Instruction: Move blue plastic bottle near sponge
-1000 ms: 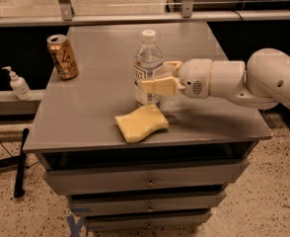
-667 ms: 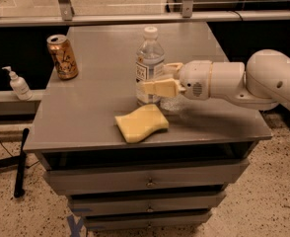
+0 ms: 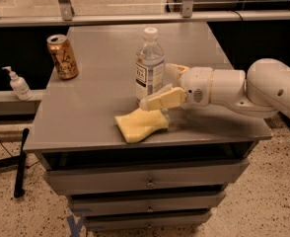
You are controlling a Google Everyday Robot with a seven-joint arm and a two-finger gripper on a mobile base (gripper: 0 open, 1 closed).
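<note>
The blue plastic bottle [image 3: 149, 65], clear with a white cap and a white-and-blue label, stands upright near the middle of the grey table [image 3: 93, 100]. The pale yellow sponge [image 3: 139, 124] lies flat just in front of it, near the table's front edge. My gripper [image 3: 156, 85] reaches in from the right on a white arm. It is open. One finger [image 3: 162, 99] lies in front of the bottle's base, above the sponge. The other finger [image 3: 175, 70] is behind the bottle on its right. The bottle stands between them.
An orange-gold drink can [image 3: 62, 56] stands at the table's back left. A small white pump bottle [image 3: 18, 84] sits on a low ledge left of the table. Drawers are under the tabletop. A black pole [image 3: 20, 162] leans at the lower left.
The fingers have spread apart: the near finger has dropped lower, in front of the bottle's base. The bottle has stayed upright in almost the same place by the sponge.
</note>
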